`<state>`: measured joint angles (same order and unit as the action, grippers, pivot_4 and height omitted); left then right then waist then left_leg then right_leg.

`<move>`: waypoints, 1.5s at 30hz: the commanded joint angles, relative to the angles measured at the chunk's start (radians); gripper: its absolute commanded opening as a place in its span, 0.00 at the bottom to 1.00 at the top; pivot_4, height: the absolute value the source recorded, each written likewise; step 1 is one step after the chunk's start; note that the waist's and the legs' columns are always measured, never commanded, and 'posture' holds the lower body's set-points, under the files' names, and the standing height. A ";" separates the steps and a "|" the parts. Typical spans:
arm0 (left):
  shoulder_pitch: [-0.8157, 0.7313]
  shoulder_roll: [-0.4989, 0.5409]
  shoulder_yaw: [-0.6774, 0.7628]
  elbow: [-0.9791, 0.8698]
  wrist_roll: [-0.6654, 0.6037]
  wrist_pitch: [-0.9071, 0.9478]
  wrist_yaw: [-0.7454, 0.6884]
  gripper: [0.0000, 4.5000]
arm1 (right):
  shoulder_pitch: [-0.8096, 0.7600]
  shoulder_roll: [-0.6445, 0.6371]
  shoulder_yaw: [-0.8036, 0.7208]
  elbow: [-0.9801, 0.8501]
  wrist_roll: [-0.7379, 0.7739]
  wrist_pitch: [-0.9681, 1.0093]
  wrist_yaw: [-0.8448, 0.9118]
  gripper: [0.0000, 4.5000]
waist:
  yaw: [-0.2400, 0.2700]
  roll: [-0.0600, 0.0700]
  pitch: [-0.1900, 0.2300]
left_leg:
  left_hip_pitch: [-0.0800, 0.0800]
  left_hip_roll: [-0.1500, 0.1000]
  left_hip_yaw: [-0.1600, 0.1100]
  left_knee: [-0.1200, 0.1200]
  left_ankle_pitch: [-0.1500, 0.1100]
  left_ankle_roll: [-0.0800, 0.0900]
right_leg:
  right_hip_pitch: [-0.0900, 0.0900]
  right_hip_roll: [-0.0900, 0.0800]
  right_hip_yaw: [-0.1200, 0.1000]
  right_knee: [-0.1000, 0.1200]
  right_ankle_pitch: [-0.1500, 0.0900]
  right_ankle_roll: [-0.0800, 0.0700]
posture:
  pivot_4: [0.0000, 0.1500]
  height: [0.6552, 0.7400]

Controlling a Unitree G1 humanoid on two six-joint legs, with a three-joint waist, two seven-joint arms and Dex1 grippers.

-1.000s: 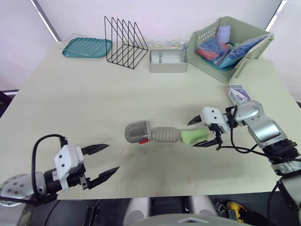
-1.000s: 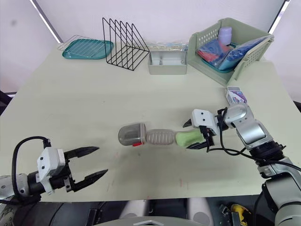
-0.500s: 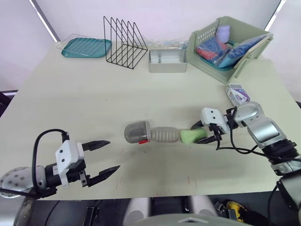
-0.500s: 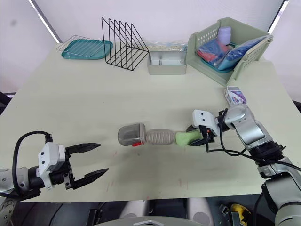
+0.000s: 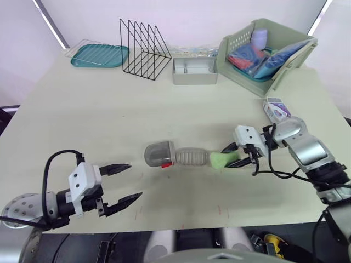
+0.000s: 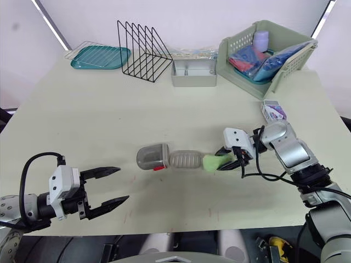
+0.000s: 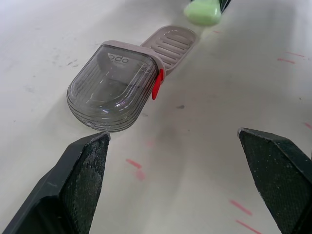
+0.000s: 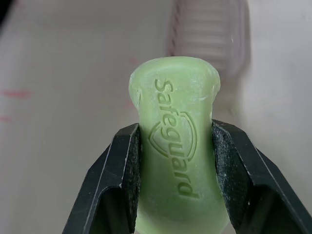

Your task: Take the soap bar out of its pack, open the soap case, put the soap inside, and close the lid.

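Observation:
A green soap bar [image 5: 221, 159] sits between the fingers of my right gripper [image 5: 232, 155], which is shut on it just right of the soap case. In the right wrist view the soap bar [image 8: 176, 162] is pinched from both sides. The soap case lies open in the table's middle: its ribbed grey tray [image 5: 190, 156] is beside the soap, and its clear lid [image 5: 159, 154] with a red clasp lies to the left. My left gripper [image 5: 122, 184] hovers open near the front left edge, apart from the case [image 7: 117, 85].
An opened soap box [image 5: 277, 109] lies at the right edge. Along the back stand a teal tray [image 5: 99, 55], a black wire rack [image 5: 144, 40], a grey metal tin [image 5: 194, 70] and a green basket [image 5: 267, 46] of packets.
My right gripper has closed on the green soap beside the ribbed tray. The left gripper has drifted slightly, still open.

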<state>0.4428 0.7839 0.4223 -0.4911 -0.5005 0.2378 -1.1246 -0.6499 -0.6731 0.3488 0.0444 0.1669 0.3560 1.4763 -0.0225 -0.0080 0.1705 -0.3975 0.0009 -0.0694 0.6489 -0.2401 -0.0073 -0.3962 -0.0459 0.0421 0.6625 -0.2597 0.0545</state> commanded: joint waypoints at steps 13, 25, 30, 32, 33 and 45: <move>-0.025 0.008 0.015 -0.029 -0.022 0.014 0.032 1.00 | -0.080 0.204 0.123 -0.154 -0.057 0.290 -0.292 0.35 | -0.009 0.000 0.000 | -0.001 0.000 -0.003 -0.001 0.000 0.000 | 0.000 0.000 -0.001 0.000 0.000 0.000 | 1.00 1.00; -0.029 0.011 0.005 -0.025 -0.015 0.010 0.038 1.00 | -0.094 0.212 0.160 -0.140 -0.071 0.305 -0.321 0.35 | -0.017 0.000 0.000 | -0.001 0.000 -0.005 -0.002 0.000 0.000 | -0.001 0.000 -0.001 0.000 0.000 0.000 | 1.00 1.00; -0.029 0.009 0.000 -0.025 -0.011 0.008 0.040 1.00 | -0.103 0.208 0.161 -0.139 -0.070 0.302 -0.313 0.73 | -0.017 0.000 0.000 | -0.001 0.000 -0.005 -0.002 0.000 0.000 | -0.001 0.000 -0.001 0.000 0.000 0.000 | 1.00 1.00; -0.029 0.009 0.000 -0.024 -0.010 0.008 0.041 1.00 | -0.107 0.200 0.156 -0.142 -0.066 0.298 -0.304 0.96 | -0.017 0.000 0.000 | -0.001 0.000 -0.005 -0.002 0.000 0.000 | -0.001 0.000 -0.001 0.000 0.000 0.000 | 1.00 1.00; -0.029 0.009 0.000 -0.024 -0.009 0.007 0.040 1.00 | -0.109 0.196 0.151 -0.144 -0.063 0.298 -0.301 0.98 | -0.017 0.000 0.000 | -0.001 0.000 -0.005 -0.002 0.000 0.000 | -0.001 0.000 -0.001 0.000 0.000 0.000 | 1.00 1.00; -0.070 0.033 -0.006 -0.007 -0.011 0.008 0.029 1.00 | 0.180 0.099 -0.187 -0.163 0.168 -0.011 -0.212 0.98 | -0.011 -0.001 0.000 | -0.001 -0.001 -0.003 -0.002 0.000 0.000 | 0.000 0.000 -0.002 -0.002 0.000 0.000 | 1.00 1.00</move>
<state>0.3834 0.8020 0.4110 -0.4902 -0.5075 0.2552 -1.0884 -0.5194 -0.5680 0.2363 -0.0850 0.2758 0.4452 1.2381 -0.0337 -0.0086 0.1704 -0.3986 0.0004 -0.0723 0.6463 -0.2402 -0.0074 -0.3962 -0.0460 0.0403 0.6611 -0.2598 0.0543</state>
